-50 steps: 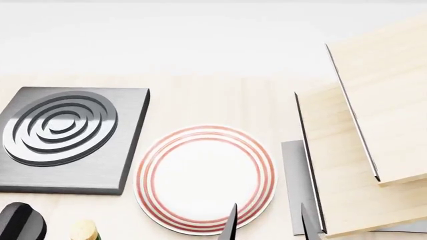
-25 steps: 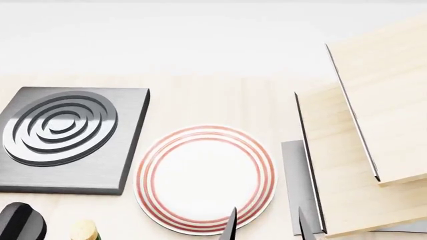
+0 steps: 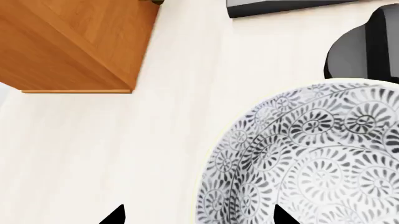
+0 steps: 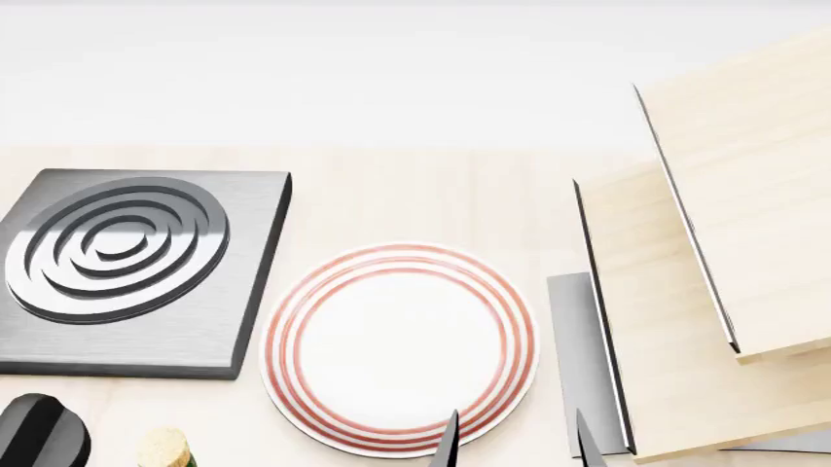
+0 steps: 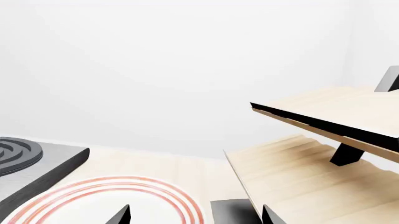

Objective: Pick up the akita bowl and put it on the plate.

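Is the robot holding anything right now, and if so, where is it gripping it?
Nothing is held. The left gripper is open above the akita bowl's rim, not closed on it. The right gripper is open beside the bare plate.

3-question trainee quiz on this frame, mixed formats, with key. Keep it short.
1. True or false: the akita bowl already sits on the plate.
2. Multiple choice: in the head view, what lies to the left of the plate? A) a dark square burner with grey rings B) a stack of cups C) a blue towel
3. Fill in: the wrist view that shows the bowl belongs to the ___ arm.

Key:
1. False. The plate is bare in the head view.
2. A.
3. Left. The left end effector hovers open by the bowl's rim; the right end effector is open near the plate.
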### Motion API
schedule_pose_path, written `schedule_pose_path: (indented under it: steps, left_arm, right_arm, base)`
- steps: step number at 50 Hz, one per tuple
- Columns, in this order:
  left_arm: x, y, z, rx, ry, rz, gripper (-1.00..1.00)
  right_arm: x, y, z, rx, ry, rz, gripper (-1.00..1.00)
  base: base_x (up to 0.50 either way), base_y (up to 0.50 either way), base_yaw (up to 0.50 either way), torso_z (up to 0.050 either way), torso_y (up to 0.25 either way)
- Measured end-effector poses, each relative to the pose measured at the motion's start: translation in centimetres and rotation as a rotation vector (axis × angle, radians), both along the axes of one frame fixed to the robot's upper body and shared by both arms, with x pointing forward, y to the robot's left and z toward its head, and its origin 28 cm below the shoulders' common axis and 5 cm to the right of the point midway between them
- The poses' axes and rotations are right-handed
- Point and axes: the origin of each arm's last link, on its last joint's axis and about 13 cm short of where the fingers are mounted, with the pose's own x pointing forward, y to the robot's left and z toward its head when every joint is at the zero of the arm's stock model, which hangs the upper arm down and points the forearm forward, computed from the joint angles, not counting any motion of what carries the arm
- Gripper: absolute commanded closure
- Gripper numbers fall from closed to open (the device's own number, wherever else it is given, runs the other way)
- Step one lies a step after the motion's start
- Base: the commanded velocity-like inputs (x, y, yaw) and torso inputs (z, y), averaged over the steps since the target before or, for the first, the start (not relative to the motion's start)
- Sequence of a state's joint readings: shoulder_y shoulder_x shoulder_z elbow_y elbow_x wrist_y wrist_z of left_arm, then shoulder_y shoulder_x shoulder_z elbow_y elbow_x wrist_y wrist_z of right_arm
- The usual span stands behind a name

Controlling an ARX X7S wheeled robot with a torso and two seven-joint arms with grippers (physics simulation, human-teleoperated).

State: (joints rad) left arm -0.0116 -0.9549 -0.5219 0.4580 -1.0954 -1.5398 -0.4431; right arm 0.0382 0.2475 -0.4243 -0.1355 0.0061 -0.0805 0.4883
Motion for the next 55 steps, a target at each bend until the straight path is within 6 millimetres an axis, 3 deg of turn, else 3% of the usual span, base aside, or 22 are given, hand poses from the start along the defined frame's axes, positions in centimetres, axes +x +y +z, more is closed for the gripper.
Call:
schedule_pose_path:
  steps: [42,43,55]
  left_arm:
    - [0.2,0.8,-4.1,-0.054,0.122,0.025,-1.00]
    - [0.2,0.8,-4.1,-0.053,0.121,0.025,1.00]
    - [0.9,0.6,-4.0,-0.045,0.091,0.013,1.00]
  right_arm:
    - [0.1,0.1,0.0,0.000,0.005,-0.005,-1.00]
    - [0.1,0.1,0.0,0.000,0.005,-0.005,-1.00]
    - [0.1,0.1,-0.1,0.000,0.009,-0.005,-1.00]
  base:
    - [0.00,0.00,0.00,0.000,0.000]
    - [0.00,0.00,0.00,0.000,0.000]
    - [0.00,0.00,0.00,-0.002,0.000]
